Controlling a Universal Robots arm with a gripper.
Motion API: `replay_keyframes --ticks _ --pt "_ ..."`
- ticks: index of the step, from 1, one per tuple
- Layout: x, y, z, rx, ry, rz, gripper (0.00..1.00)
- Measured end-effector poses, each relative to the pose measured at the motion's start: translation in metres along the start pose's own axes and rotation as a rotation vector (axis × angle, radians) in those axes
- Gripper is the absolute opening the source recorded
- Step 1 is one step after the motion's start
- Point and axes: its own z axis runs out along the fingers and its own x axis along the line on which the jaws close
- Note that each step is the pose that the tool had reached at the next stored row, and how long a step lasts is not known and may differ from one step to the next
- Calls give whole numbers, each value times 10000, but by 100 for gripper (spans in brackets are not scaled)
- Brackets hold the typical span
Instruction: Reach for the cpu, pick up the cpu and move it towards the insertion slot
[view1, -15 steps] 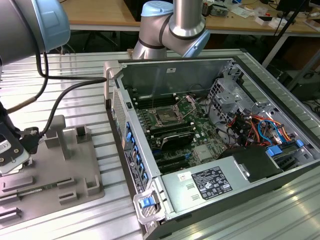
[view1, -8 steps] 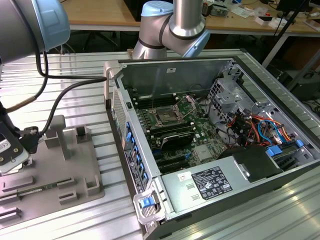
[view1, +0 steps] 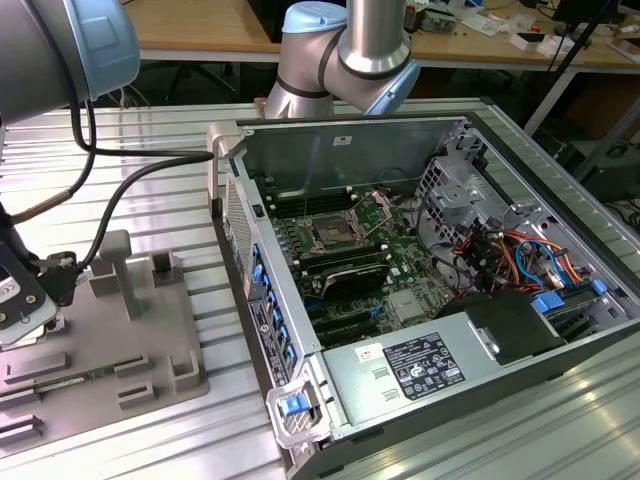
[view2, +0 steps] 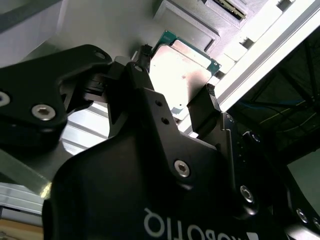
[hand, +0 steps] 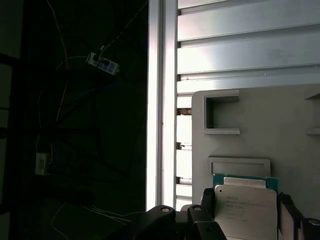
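**While the gripper (hand: 246, 205) hangs over the grey tray (hand: 280, 125), the cpu (hand: 245, 210) sits between its fingers**

As far as I can tell from both wrist views, the two black fingers (view2: 205, 107) are pressed onto opposite edges of the cpu, so I'd call it closed on the chip. Its silver top plate faces the cameras, with the thin green rim peeking out along one side. Whether it's actually off the tray or just resting on it, I honestly can't tell; the tray's raised blocks are right behind it.

Over in the exterior view, the gripper is way out at the left edge of the frame, low over the tray, with a black cable (view1: 130, 185) looping off it across the upper left. The insertion slot (view1: 330, 237) is near the middle of the frame, inside the open computer case (view1: 340, 150), with its metal frame around a dark centre. So the chip and the socket are well apart, with the case's side wall between them. Everything sits on a ribbed aluminium table (view1: 500, 430), and the arm's base joint (view1: 350, 45) is at the top centre, behind the case.
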Motion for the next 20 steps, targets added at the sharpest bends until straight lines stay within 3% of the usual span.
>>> replay_keyframes --ticks 20 --pt "1 3 -80 0 -1 0 55"
